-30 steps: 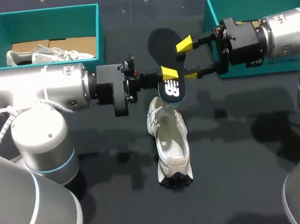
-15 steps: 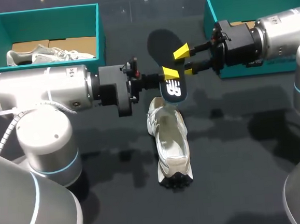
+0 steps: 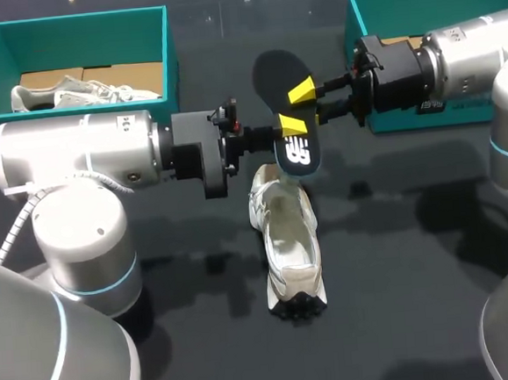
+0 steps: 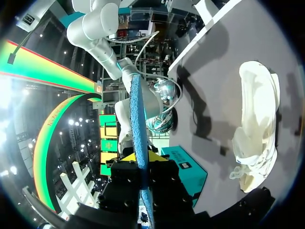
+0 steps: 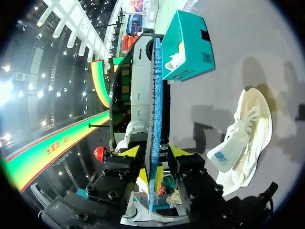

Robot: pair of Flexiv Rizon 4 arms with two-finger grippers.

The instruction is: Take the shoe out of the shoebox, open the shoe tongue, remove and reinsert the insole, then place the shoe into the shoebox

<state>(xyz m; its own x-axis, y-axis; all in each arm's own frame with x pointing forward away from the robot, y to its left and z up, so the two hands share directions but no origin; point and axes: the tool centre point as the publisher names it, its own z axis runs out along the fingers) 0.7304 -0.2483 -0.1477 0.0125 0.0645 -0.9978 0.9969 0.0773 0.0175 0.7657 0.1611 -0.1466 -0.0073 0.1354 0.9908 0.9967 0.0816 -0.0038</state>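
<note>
Left gripper point(image 3: 290, 127) is clamping the black insole point(image 3: 276, 70) aloft, the white shoe point(image 3: 286, 240) lying just below; right gripper point(image 3: 309, 105) is sitting opposite at the insole, its grip impossible to tell.

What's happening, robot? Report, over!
Left gripper shut on insole, held in the air. Right gripper around the insole, grip unclear. Shoe lies below, nothing blocking it. Over.

Left arm point(image 3: 75, 156) and right arm point(image 3: 476, 45) have silver-grey cylindrical bodies, white rounded joints with thin light-blue rings, and black wrists. A white ribbed cable point(image 3: 14, 218) loops at the left arm; the left gripper point(image 3: 289, 125) is yellow-tipped.
</note>
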